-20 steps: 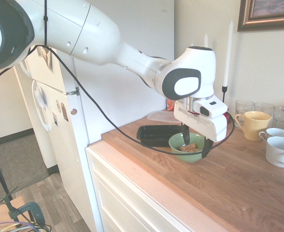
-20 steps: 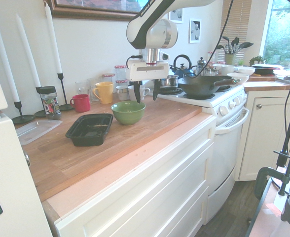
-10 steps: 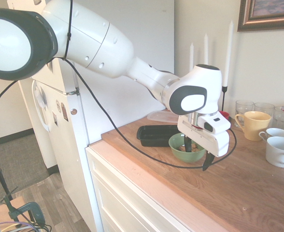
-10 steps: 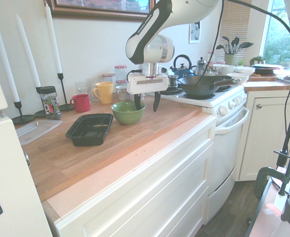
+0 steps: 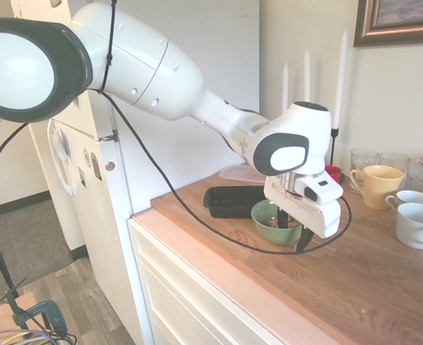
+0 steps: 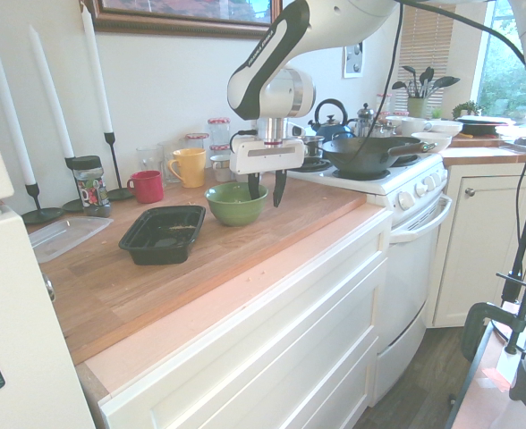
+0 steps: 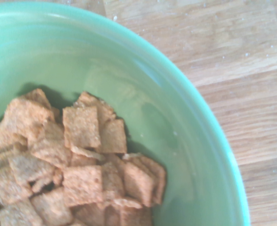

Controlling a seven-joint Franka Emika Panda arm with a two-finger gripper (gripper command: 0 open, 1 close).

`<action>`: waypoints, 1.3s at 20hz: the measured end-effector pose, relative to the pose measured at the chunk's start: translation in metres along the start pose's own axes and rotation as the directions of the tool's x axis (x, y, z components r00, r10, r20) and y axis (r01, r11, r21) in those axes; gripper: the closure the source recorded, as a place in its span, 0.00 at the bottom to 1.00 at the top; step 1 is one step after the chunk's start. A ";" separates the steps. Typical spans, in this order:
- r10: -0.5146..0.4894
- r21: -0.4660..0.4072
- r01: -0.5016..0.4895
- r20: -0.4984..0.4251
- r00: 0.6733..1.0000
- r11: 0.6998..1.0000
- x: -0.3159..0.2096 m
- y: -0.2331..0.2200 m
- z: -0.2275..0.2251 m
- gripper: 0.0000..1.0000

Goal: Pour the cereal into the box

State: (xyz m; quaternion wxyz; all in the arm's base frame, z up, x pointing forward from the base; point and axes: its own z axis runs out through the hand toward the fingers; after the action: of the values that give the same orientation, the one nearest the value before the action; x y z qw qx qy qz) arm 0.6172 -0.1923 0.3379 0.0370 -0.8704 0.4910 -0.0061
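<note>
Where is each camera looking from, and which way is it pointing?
First exterior view: off the counter's stove end, looking along it at the green bowl, black box and mugs; the arm comes in from the left, with the open gripper straddling the bowl's rim.
Second exterior view: opposite side, facing the candles and stove; the arm comes in from the upper right.
Wrist view: just above the bowl, looking down at the cereal; no robot parts show.
All three views show the bowl.

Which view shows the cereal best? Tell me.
The wrist view: the cereal fills it close up, piled in the green bowl. The first exterior view shows only a small brown patch; the second hides it behind the bowl's wall.
</note>
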 end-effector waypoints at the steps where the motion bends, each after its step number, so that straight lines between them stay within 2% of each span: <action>1: -0.004 0.000 0.004 0.002 1.000 1.000 -0.001 -0.001 0.001 1.00; 18: -0.019 0.013 0.019 0.001 1.000 1.000 -0.007 -0.014 -0.003 1.00; 26: -0.018 0.023 0.018 -0.036 0.999 1.000 0.001 -0.008 -0.051 1.00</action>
State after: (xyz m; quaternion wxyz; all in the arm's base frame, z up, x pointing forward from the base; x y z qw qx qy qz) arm 0.6221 -0.1924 0.3890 0.0386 -0.8740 0.4836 -0.0278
